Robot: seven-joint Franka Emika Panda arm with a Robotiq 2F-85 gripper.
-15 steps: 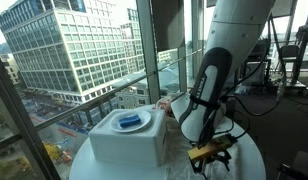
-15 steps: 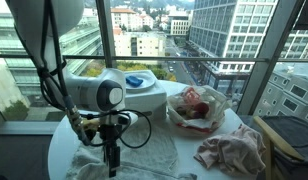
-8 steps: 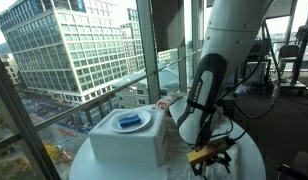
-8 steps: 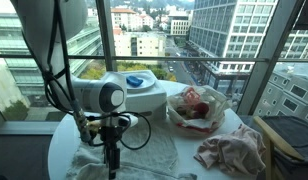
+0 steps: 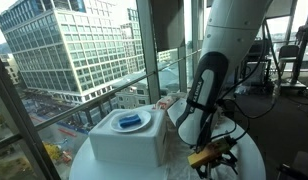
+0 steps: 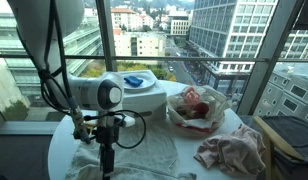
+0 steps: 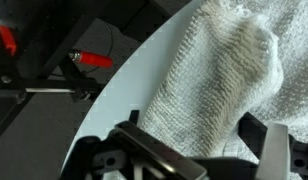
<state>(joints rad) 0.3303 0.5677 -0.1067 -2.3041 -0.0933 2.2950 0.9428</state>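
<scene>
My pincer [image 7: 194, 165] hangs open just above the white towel [image 7: 219, 80], which lies crumpled near the rim of the round table [image 7: 119, 95]. Closing off-centre, I may catch only a loose fold or drag the cloth over the edge. Descending too far would ram me into the table.

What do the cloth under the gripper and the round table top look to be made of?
The cloth: woven or knitted cotton-like fabric, off-white and matte; a ribbed, grid-like weave and soft folds show in the wrist view. The table: smooth white top, probably laminate or painted board; the surface is even and faintly glossy, with no grain.
</scene>
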